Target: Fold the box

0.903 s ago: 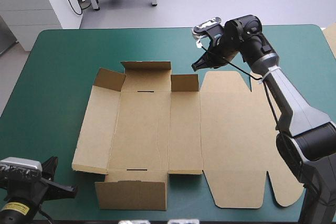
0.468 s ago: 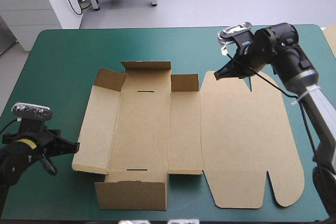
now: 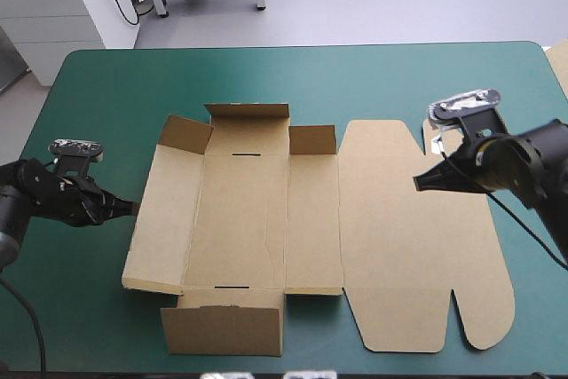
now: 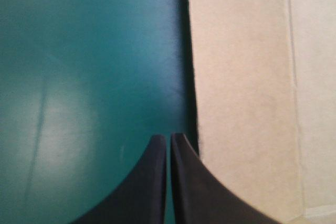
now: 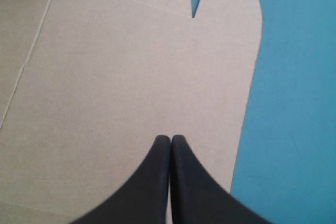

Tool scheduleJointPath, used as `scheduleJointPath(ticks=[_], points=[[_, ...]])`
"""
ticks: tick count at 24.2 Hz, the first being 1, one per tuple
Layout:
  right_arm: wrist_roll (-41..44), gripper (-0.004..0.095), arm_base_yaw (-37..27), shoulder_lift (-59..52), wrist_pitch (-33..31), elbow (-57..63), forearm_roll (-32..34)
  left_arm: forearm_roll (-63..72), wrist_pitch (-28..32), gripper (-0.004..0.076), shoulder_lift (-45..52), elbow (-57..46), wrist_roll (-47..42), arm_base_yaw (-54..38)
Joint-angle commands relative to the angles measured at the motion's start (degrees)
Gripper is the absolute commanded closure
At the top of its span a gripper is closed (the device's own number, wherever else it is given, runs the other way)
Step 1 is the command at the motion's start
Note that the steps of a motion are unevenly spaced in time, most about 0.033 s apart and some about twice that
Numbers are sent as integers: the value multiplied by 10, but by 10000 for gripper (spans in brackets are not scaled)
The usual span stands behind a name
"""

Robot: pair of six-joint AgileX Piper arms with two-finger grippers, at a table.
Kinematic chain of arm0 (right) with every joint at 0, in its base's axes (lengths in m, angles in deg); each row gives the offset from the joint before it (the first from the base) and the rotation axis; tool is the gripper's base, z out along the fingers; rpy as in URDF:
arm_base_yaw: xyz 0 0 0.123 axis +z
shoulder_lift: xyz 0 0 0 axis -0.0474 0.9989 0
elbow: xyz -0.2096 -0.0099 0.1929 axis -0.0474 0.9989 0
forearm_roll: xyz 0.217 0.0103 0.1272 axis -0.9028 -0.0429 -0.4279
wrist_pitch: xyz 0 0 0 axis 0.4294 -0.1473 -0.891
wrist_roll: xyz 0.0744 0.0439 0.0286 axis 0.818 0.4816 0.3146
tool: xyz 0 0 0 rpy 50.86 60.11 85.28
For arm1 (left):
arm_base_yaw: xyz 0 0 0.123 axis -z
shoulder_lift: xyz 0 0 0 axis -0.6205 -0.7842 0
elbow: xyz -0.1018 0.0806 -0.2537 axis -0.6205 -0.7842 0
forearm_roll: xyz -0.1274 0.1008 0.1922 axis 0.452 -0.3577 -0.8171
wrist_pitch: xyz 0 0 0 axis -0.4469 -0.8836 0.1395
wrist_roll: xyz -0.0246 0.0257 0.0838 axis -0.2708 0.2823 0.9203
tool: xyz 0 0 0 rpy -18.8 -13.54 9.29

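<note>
Cut sheet of brown board, the box (image 3: 240,219), spread across the middle of the teal-green table cover (image 3: 106,86). Mostly flat, with the broad lid panel (image 3: 399,237) lying toward the table's right edge, rounded at the corners and notched at the far and near ends. Far wall (image 3: 247,117) and near wall (image 3: 222,327) of the base tipped up, small corner flaps raised beside the far one. Left side panel (image 3: 160,219) edged by a dark shadow line on the cover (perhaps lifted slightly). Low at the table's left, the left gripper (image 3: 133,208), two broad black fingers closed into one point, aimed at that panel's outer edge and just beside it. Touching or not, impossible to tell. In the left wrist view, left gripper (image 4: 168,137) over bare cover, the box (image 4: 241,77) right next to the tips. Over the lid panel, toward its right side, the right gripper (image 3: 417,184), fingers likewise pressed together with nothing between them. In the right wrist view, right gripper (image 5: 170,139) above the box (image 5: 131,77), one notch ahead, cover beyond the rounded edge.
</note>
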Motion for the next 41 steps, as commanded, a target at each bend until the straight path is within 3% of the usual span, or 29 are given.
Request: scheduleJointPath(ticks=[1, 6, 10, 13, 16, 19, 22, 26, 29, 41], points=[[63, 929, -3, -98, 30, 38, 48, 112, -63, 706, -47, 48, 87, -26], [86, 929, -3, -222, -1, 100, 81, 115, -107, 708, -105, 94, 122, -29], [95, 929, -3, -306, -8, 133, 80, 254, -164, 708, -148, 92, 173, -108], [100, 929, -3, -326, -13, 140, 80, 244, -155, 708, -155, 85, 173, -146], [100, 929, -3, -326, -26, 140, 79, 222, -93, 709, -155, 86, 169, -145], [100, 929, -3, -326, -34, 140, 80, 231, -88, 697, -155, 86, 139, -144], [100, 929, -3, -326, -34, 140, 80, 225, -92, 581, -155, 79, 139, -142], [100, 929, -3, -326, -36, 140, 80, 224, -83, 254, -155, 50, 118, -120], [100, 929, -3, -326, -37, 140, 80, 218, -66, 90, -155, 28, 62, -100], [99, 929, -3, -326, -39, 140, 80, 247, -106, 125, -155, 24, 17, -9]])
